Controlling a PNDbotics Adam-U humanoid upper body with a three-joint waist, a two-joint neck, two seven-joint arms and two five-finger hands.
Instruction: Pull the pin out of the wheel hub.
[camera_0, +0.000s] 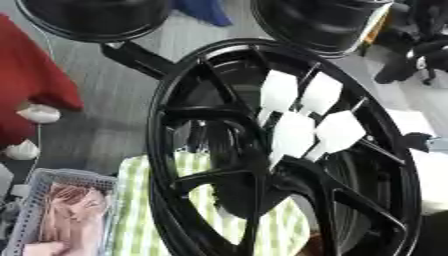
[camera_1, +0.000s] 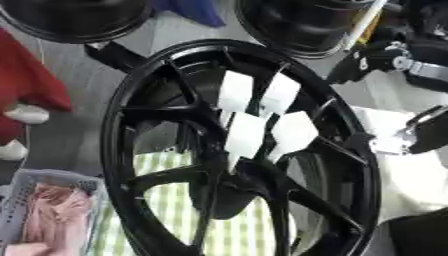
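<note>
Here, one view after another.
Left eye view, wheel hub (camera_0: 262, 150): black, lying flat, filling the middle, on a green checked cloth (camera_0: 140, 210) over the bench.
Left eye view, pins (camera_0: 293, 135): four white flag-shaped tabs cluster at the hub's centre, stems slanting down-left.
Left eye view, hands: only the right shows, at the right edge.
Right eye view, right hand (camera_1: 424, 132): dark and silver, at the right edge beside the rim, right of the pins; whether its fingers are spread or curled, I cannot tell.
Right eye view, left hand: absent.
Judgement: the right hand is nearer; it must reach left.
</note>
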